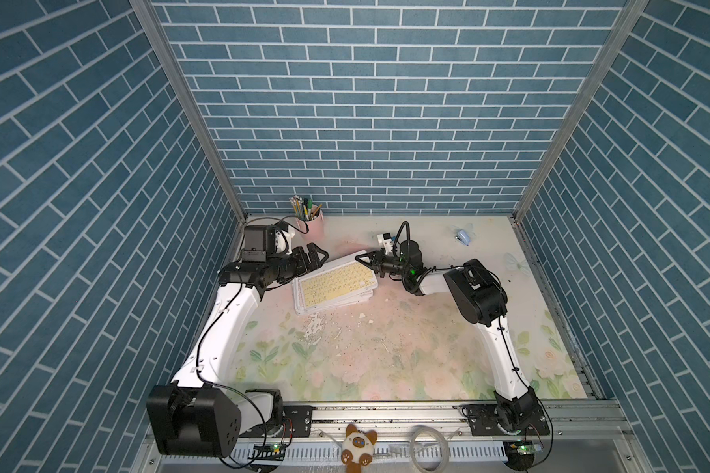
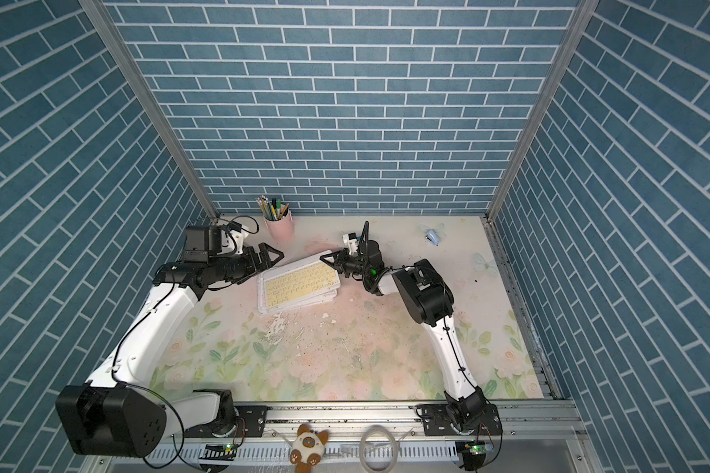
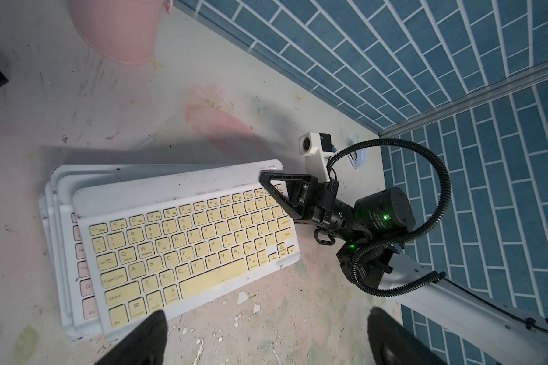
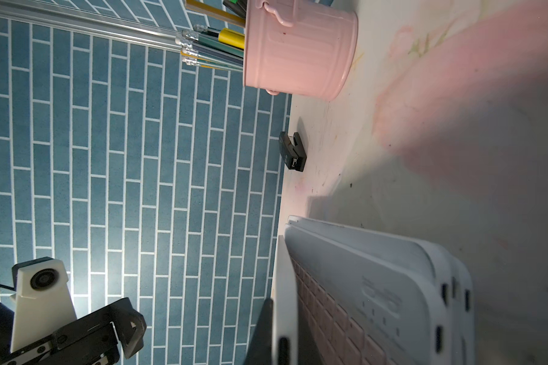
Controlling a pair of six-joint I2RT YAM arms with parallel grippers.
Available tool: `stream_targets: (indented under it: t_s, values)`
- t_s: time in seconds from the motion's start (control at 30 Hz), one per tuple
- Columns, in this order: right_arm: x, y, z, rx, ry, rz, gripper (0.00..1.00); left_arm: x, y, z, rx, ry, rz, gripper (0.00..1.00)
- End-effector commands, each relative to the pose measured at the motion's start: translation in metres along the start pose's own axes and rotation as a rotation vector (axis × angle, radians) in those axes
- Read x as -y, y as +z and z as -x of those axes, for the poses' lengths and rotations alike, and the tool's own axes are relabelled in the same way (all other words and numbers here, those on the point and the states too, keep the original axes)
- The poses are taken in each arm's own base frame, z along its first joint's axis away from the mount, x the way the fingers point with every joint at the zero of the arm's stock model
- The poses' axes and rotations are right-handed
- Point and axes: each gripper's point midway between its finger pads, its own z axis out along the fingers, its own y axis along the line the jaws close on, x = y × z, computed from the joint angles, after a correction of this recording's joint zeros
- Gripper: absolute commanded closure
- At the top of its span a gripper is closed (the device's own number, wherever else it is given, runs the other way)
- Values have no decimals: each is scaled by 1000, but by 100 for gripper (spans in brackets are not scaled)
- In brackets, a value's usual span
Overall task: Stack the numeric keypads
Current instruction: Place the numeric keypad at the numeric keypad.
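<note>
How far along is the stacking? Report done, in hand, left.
Done: every keypad in view sits in one fanned pile of keypads. In hand: the right gripper pinches a far corner of the yellow keypad on top; the left gripper is open and empty. Left: release, and probably square the pile.

The white and black left arm rises from its base at the near edge and bends inward at the elbow. Its wrist lies about level. The black left gripper points toward the middle, and its two dark fingers stand wide apart and hold nothing. The white and black right arm folds at its black elbow, with the forearm low and pointing back toward the left arm. The black right gripper is rolled on its side. Its jaws are closed on the edge of the white keypad with pale yellow keys.
</note>
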Motion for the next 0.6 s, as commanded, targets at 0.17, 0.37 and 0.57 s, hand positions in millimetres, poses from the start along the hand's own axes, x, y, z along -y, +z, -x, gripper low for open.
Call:
stream_targets:
  t_s: [0.17,0.37,0.57]
  values:
    - [-32,10,18,78,-19,104,100,-4,9,3,-7,12,-13,0]
    - [-21,13,17,82,2,88,100,-4,10,2,-10,13,-13,0]
    - [-11,18,10,62,23,62,100,-4,12,2,-15,9,-16,0]
